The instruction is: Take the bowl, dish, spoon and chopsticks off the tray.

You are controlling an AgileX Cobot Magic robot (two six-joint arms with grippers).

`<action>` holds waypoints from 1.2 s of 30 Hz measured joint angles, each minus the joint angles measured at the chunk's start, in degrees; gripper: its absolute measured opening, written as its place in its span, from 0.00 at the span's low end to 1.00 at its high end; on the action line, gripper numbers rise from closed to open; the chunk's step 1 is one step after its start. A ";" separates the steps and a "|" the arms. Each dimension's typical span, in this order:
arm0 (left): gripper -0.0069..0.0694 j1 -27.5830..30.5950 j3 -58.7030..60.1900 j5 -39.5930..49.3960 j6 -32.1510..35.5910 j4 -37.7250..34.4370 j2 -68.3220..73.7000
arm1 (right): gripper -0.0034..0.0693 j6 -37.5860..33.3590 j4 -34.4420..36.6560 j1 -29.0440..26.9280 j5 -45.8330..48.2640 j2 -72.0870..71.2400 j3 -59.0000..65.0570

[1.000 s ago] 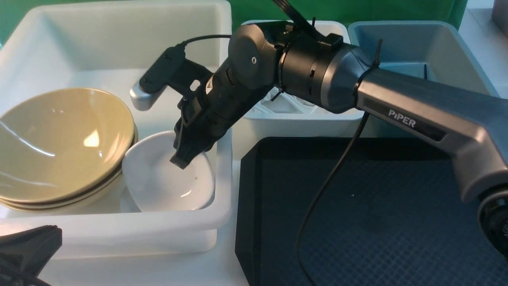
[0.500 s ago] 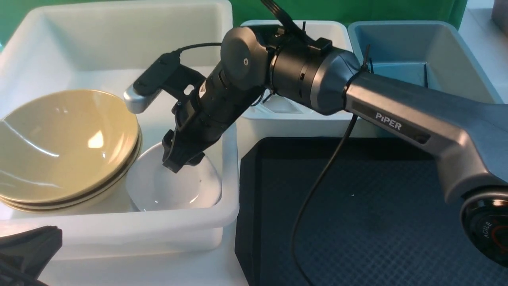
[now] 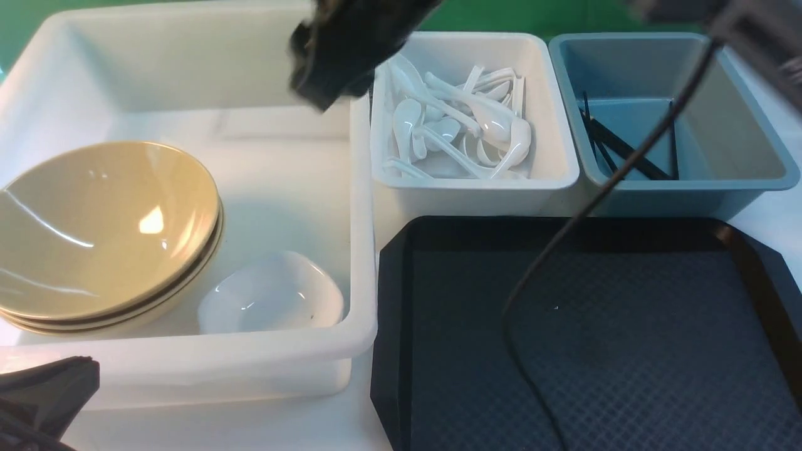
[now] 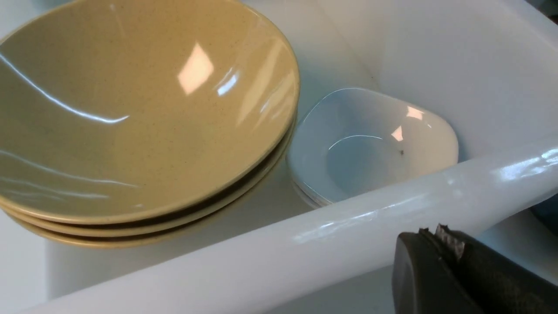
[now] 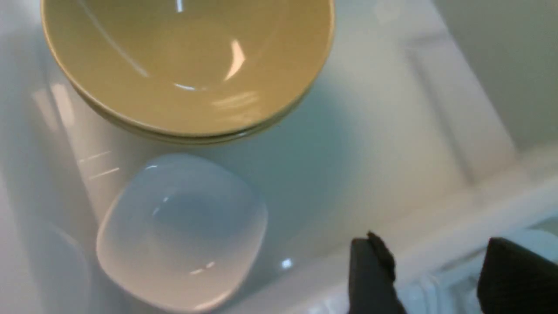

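The black tray [image 3: 626, 351] lies bare at the front right. The tan bowl [image 3: 100, 219] tops a stack in the large white tub [image 3: 360, 188]. It also shows in the left wrist view [image 4: 130, 109] and the right wrist view [image 5: 187, 65]. The small white dish [image 3: 270, 291] rests beside the stack in the tub's near right corner, and shows in both wrist views [image 4: 370, 148] [image 5: 183, 231]. My right gripper [image 5: 436, 270] is open and empty, raised above the tub's far right rim and blurred in the front view [image 3: 322, 88]. My left gripper [image 4: 440, 231] is shut and empty, just outside the tub's front wall.
Several white spoons [image 3: 457, 125] lie in a smaller white tub [image 3: 551, 94] behind the tray. Black chopsticks [image 3: 620, 147] lie in a grey-blue tub [image 3: 770, 169] to its right. The right arm's cable [image 3: 564, 232] hangs across the tray. A green backdrop stands behind.
My right gripper has let go of the white dish and lifted up and back out of the tub. The dish now sits flat in the tub corner. The left arm has not moved.
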 joint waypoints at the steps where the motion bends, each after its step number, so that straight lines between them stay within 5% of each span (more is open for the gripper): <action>1: 0.08 0.00 0.00 0.00 0.00 0.00 0.00 | 0.49 0.28 -0.90 -0.86 0.51 -1.88 1.44; 6: 0.08 0.00 0.00 0.00 0.02 0.25 0.00 | 0.26 1.76 -5.12 -7.24 -0.29 -13.82 11.71; 12: 0.08 0.00 0.00 0.00 0.02 0.31 0.00 | 0.10 5.50 -8.64 -15.92 -6.32 -30.41 26.04; 20: 0.08 0.00 0.00 0.00 0.02 0.31 0.00 | 0.10 8.48 -10.31 -21.51 -29.08 -51.96 57.44; 26: 0.08 0.00 0.00 0.00 0.02 0.31 0.00 | 0.10 8.72 -10.08 -21.51 -59.50 -69.29 93.90; 31: 0.08 0.00 0.00 0.00 0.02 0.31 0.00 | 0.10 8.78 -10.08 -21.51 -69.75 -79.38 107.63; 36: 0.08 0.00 0.00 0.00 0.07 0.31 0.00 | 0.10 8.78 -10.08 -21.51 -68.53 -90.54 115.00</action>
